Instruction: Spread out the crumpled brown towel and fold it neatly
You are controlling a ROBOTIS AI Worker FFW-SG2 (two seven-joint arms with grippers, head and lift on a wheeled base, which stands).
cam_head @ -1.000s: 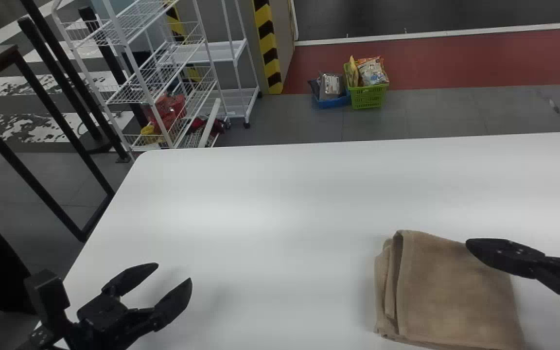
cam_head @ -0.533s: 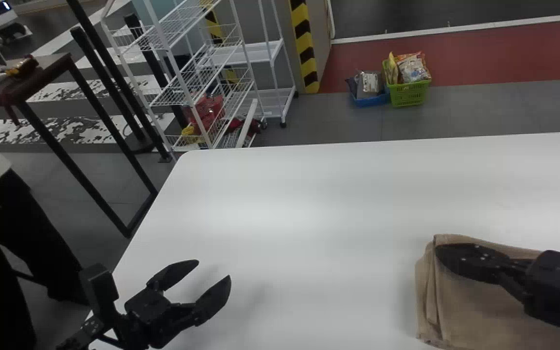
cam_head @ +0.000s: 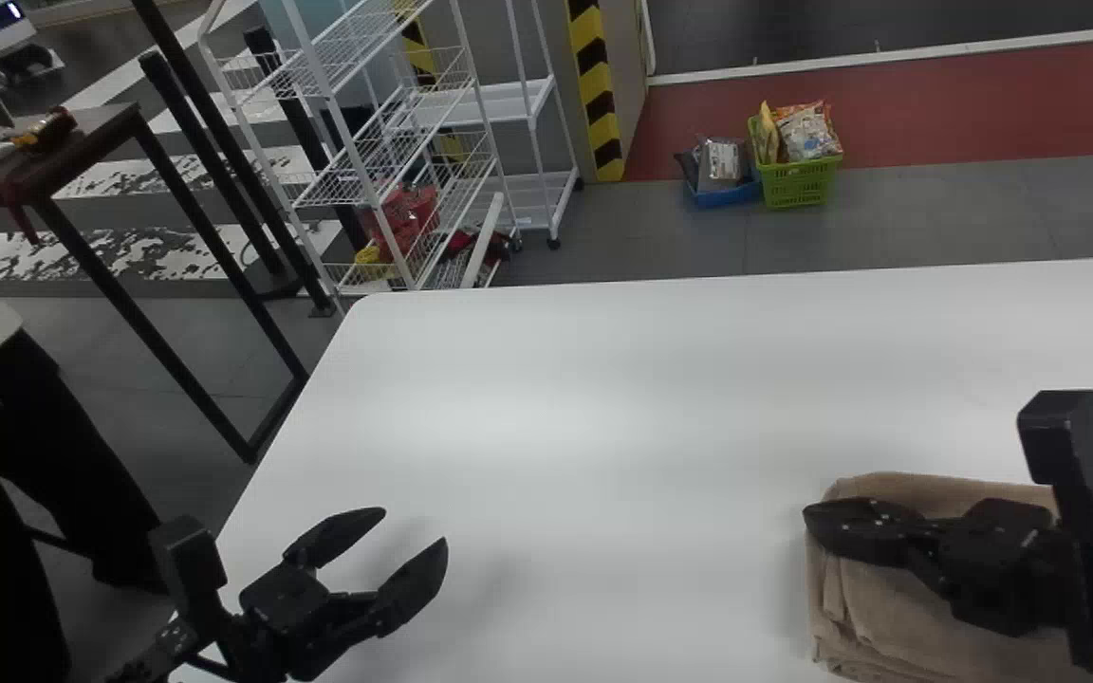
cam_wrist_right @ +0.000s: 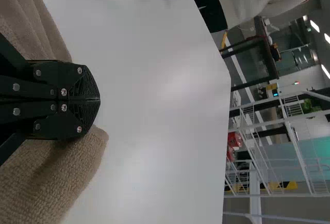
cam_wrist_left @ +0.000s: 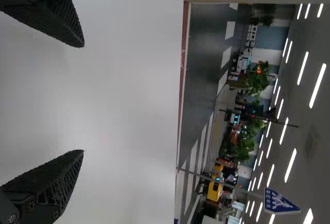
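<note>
My left gripper (cam_head: 414, 562) stands open above the table's near left part, with nothing between its fingers; in the left wrist view the left gripper (cam_wrist_left: 82, 99) shows the same wide gap. The brown towel (cam_head: 898, 626) lies folded into a layered stack at the near right of the table. Across its upper part reaches my right gripper (cam_head: 817, 517), its tips at the towel's left edge. In the right wrist view the right gripper (cam_wrist_right: 98, 100) is shut, fingers together, over the brown towel (cam_wrist_right: 72, 175). Whether any cloth is pinched cannot be told.
The white table (cam_head: 556, 408) stretches left of and behind the towel. Beyond its far edge stand a white wire rack (cam_head: 395, 142) and a green basket (cam_head: 798, 182) on the floor. A person stands beside the table's left edge.
The right gripper has moved left across the towel to its left edge, and the towel's far edge looks lower. The head view shifted early on. The left arm has stayed put.
</note>
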